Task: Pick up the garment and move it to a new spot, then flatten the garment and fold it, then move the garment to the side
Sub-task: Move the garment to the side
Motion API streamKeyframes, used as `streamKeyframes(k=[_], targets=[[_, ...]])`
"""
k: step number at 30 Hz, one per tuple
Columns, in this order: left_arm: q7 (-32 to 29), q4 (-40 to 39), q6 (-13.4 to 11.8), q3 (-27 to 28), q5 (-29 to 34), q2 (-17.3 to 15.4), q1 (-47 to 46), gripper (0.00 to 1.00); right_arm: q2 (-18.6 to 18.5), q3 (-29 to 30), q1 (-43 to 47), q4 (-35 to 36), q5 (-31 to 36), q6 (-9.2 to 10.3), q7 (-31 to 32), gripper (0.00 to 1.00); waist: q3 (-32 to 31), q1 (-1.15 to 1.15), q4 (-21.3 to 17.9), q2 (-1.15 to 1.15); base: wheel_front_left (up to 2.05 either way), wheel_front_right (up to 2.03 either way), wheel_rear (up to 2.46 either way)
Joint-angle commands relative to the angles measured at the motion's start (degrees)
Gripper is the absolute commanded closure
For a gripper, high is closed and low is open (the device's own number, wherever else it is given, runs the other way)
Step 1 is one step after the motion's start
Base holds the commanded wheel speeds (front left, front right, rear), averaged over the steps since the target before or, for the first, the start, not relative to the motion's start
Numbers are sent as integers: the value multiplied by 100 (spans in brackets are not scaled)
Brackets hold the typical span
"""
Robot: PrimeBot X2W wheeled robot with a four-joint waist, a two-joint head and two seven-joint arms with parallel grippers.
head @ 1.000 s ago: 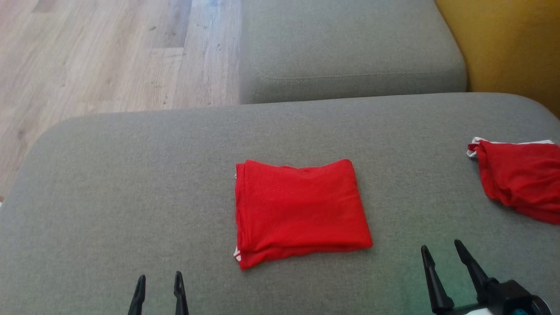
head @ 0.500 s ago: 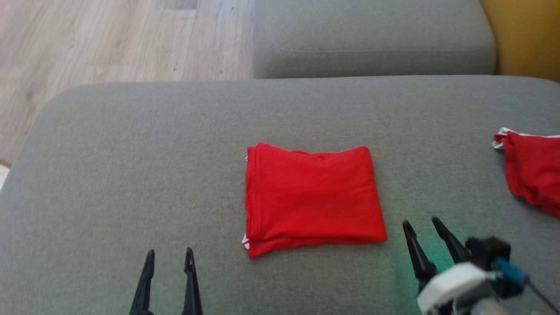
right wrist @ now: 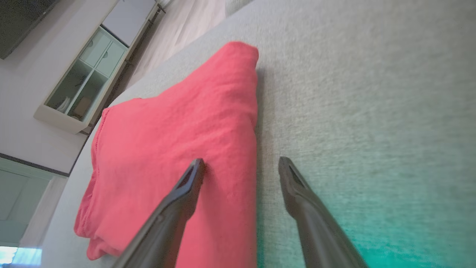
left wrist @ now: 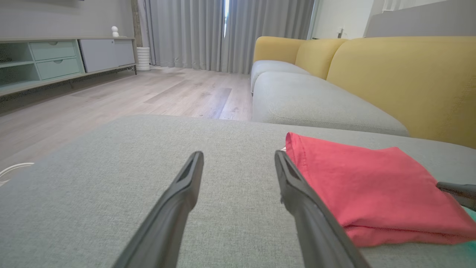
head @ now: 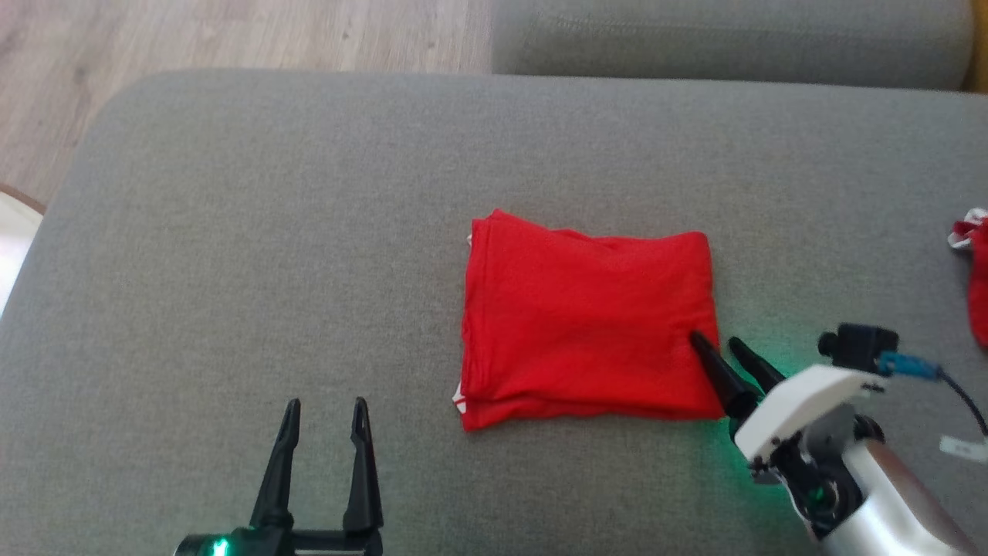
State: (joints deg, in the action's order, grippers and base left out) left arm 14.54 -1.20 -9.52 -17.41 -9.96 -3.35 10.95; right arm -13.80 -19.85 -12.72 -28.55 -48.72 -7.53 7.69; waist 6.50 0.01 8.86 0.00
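Garment of red fabric [head: 587,324], folded into a flat rectangle, is laid near the middle of a wide grey woven sofa cushion [head: 231,232]. Folding is judged complete, so only the move to the side seems to remain.

The right hand [head: 712,340], two long dark fingers on a white wrist, is set astride the garment's right edge. One finger is placed on top of the cloth, seemingly touching it, and the other is placed over the cushion just beside that edge. The fingers are parted and nothing is gripped yet. This placement is judged to be chosen so that the stacked layers can be pinched together there.

The left hand [head: 326,403] is held spread and empty, near the garment's front left corner but apart from it, apparently in reserve.

A second red cloth with white trim [head: 979,293] is seen well to the right of the garment. Beyond the garment another grey seat cushion [head: 733,38] is found, backed by mustard-yellow upholstery [left wrist: 401,74]. To the garment's far left, pale wood flooring [head: 231,31] is spread toward grey curtains [left wrist: 223,33] and a low cabinet with pale green drawers [left wrist: 55,59].
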Motion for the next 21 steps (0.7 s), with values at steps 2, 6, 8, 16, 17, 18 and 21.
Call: streamKeyframes(k=[2,6,8,16,17,18,21], targets=[[46,-149,-18,82,-4,47,-273,0,-123,-227,-329,78,-397,4,236,0,101,-1,44,0,0,0,0],[46,-112,8,-11,0,47,-360,0,-176,-416,-558,137,-948,4,462,0,172,-1,55,0,0,0,0],[46,-91,20,-33,21,47,-392,0,-221,-477,-631,165,-1105,4,410,64,184,-1,47,0,0,0,0],[46,-145,71,35,116,47,-410,0,-705,-805,-718,489,-1430,4,126,100,259,-1,-342,0,0,0,0],[46,-164,71,45,141,47,-414,0,-827,-842,-732,555,-1441,4,109,100,291,-1,-436,0,0,0,0],[46,-186,69,62,158,47,-421,0,-962,-876,-753,623,-1444,4,99,100,336,-1,-544,0,0,0,0],[46,-220,102,86,223,47,-487,0,-1419,-897,-877,820,-1430,4,60,100,516,-1,-868,0,0,0,0]])
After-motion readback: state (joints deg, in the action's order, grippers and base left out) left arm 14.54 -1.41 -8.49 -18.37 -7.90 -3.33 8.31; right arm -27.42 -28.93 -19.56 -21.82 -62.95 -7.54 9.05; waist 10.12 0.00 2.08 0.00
